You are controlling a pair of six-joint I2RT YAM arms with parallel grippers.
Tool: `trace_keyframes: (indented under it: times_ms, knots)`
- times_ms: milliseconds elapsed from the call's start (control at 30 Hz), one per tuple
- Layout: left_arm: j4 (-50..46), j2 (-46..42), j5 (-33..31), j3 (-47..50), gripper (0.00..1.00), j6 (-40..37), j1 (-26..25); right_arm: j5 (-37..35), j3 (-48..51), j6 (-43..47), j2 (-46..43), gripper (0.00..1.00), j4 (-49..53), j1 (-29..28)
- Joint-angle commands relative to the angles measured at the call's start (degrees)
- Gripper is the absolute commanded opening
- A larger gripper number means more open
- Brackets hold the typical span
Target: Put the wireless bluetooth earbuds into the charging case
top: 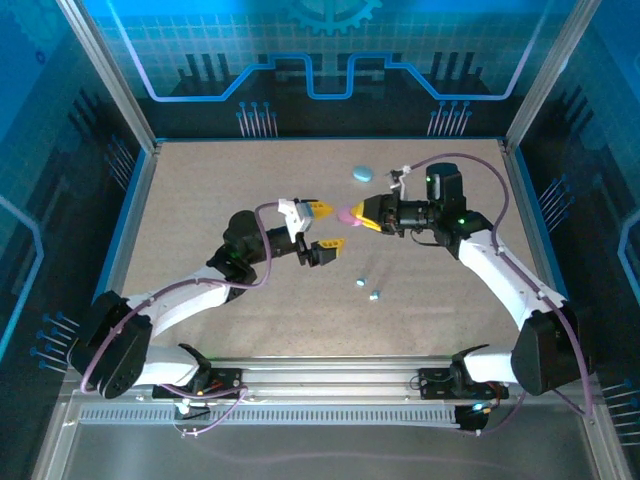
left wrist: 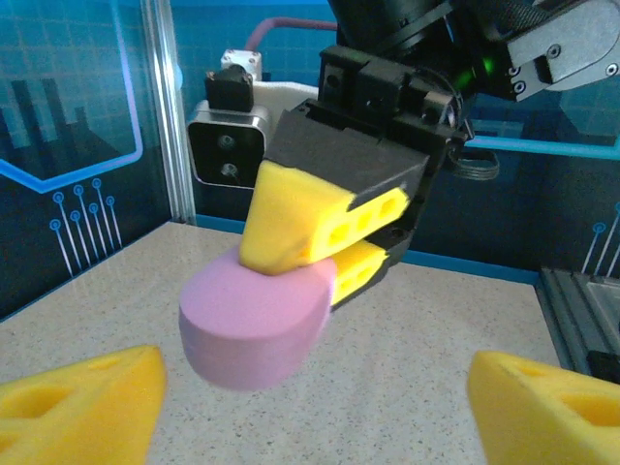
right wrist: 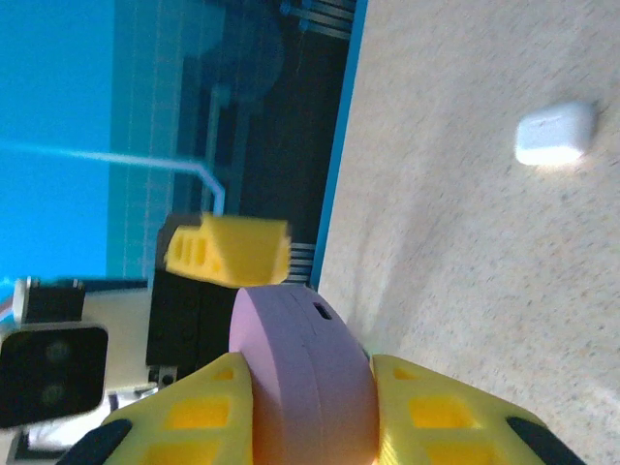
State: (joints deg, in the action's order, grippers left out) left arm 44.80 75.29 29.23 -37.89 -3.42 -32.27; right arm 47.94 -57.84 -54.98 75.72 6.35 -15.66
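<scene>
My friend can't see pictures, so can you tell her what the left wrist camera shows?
The right gripper pinches a round pink case and holds it over the speckled table. The left gripper is open, with its yellow fingertips in the bottom corners.

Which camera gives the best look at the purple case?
The left wrist view: the purple case shows nearly whole, pinched in the right gripper. The right wrist view shows it edge-on and cut off at the bottom; the top view shows a small pink patch.
</scene>
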Motion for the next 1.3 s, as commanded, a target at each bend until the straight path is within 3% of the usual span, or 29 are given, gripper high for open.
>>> trace_keyframes:
  times_ms: [0,300,433,667,900,1267]
  knots:
    - [-0.6,-2.6,-3.2,1.1,0.86,-1.9,-0.1,-2.9,0.5,-0.5,-0.1,0.09,-2.9,2.2]
    - [-4.5,-7.0,-14.1,1.4,0.99,-1.8,0.0,-8.9,-2.1,7.8,8.7,0.11,4.8,2.9]
    - [-6.8,-8.0,-19.1,0.7,0.99,1.4,0.4,-9.6,-4.6,10.6,15.8,0.12,6.1,1.3]
    - [-21.7,-8.3,-23.9,-5.2,0.99,7.6,2.3,-10.7,-12.8,12.6,30.6,0.14,7.7,-4.1]
    - [-29.5,-8.8,-22.8,-8.1,0.99,9.9,5.2,-13.2,-22.9,13.8,42.8,0.15,11.2,-8.2]
    - [-29.6,-9.2,-20.9,-7.2,0.99,10.7,6.7,-16.4,-31.9,15.5,52.6,0.22,15.8,-11.5]
